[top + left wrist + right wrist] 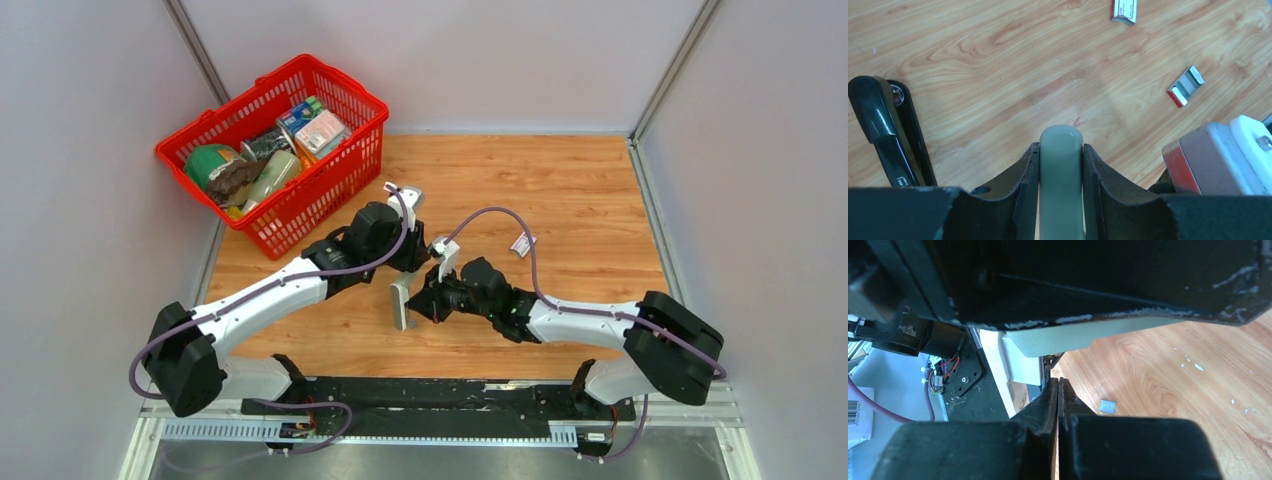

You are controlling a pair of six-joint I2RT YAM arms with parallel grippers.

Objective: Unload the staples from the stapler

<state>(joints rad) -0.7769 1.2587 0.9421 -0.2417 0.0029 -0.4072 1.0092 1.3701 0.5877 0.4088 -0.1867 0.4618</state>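
The black stapler point(888, 132) lies on the wood at the left of the left wrist view; I cannot make it out in the top view. My left gripper point(1061, 150) is shut on a grey-beige rounded bar point(1061, 170), which also shows in the top view point(402, 300) below that gripper point(405, 270). My right gripper point(432, 305) sits just right of the bar, its jaws pressed together point(1058, 385) with nothing visible between them. A short silvery ribbed strip with a red end point(1186, 86) and a small silvery-grey flat piece point(1107, 406) lie on the wood; they may be staples.
A small white-and-red printed box point(522, 243) lies on the table right of centre and shows in the left wrist view point(1124, 10). A red basket point(340, 170) full of groceries stands at the back left. Grey walls enclose the wooden table point(580, 190).
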